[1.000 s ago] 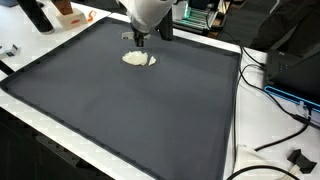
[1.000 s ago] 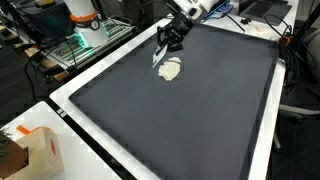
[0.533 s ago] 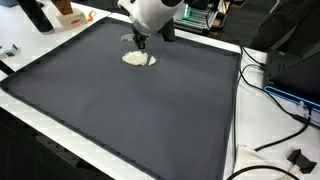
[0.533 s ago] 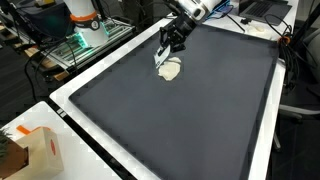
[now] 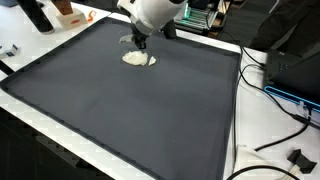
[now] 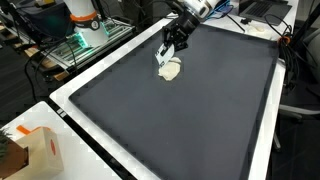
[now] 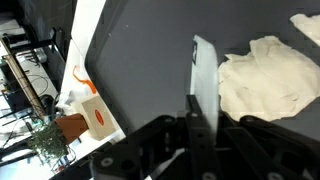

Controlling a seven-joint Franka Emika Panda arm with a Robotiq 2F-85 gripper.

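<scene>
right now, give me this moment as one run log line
gripper at edge of white cloth | jaws: nearly closed | cloth crumpled on dark mat | contact: unclear

Lighting is bright, even and diffuse in both exterior views, with faint, soft shadows. The mat (image 5: 150,110) reads matt dark grey with a mild sheen and no hard glare. In the wrist view the cloth (image 7: 275,75) is near overexposed, its folds washed out, and the foreground is dark and blurred. The exterior views are coarse.

Arm (image 5: 150,12) slanted down, wrist bent, fingers (image 6: 168,47) pointing downward
</scene>
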